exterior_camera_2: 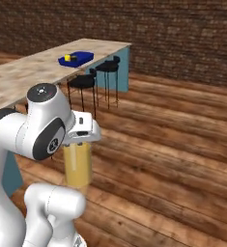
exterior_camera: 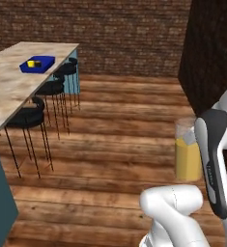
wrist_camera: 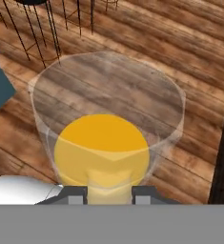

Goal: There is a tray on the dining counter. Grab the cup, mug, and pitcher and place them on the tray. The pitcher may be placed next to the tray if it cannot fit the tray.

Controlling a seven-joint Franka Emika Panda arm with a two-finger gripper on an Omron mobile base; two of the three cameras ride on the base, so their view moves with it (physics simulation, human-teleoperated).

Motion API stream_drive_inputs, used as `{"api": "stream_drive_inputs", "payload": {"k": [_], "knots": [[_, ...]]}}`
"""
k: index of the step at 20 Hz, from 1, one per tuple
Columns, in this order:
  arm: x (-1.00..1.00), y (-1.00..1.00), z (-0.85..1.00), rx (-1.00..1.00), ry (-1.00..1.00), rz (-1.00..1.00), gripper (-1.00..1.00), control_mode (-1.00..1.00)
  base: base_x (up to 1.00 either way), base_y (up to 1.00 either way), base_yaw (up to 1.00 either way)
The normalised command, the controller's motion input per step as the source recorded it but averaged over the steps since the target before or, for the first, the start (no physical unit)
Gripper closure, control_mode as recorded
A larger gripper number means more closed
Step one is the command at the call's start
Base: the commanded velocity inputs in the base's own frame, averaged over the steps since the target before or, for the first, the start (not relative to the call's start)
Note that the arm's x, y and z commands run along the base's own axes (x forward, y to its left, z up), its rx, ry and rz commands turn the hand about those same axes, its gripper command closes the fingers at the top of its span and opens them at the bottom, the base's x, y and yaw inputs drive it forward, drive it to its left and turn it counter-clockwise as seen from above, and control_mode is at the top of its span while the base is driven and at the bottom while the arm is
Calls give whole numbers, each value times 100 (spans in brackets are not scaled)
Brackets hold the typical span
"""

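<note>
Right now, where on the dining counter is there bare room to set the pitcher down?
The tray already holds the cup, with blue floor bare beside it. The dining counter lies bare from the tray back toward the near end. The stools crowd its floor side.

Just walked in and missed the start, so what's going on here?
The robot arm's gripper is shut on the pitcher of orange-yellow liquid, holding it in the air above the wooden floor. The blue tray sits far off on the dining counter, with the yellow cup already in it. The pitcher is not yet there.
</note>
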Motion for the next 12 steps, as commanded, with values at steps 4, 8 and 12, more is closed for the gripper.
{"api": "stream_drive_inputs", "payload": {"k": [4, 8, 12], "knots": [[0, 0, 0, 0, 0, 0, 100, 100, 60, -56, 31], [0, 0, 0, 0, 0, 0, 100, 100, 64, -48, 29], [0, 0, 0, 0, 0, 0, 100, 100, 71, -56, 27]]}}
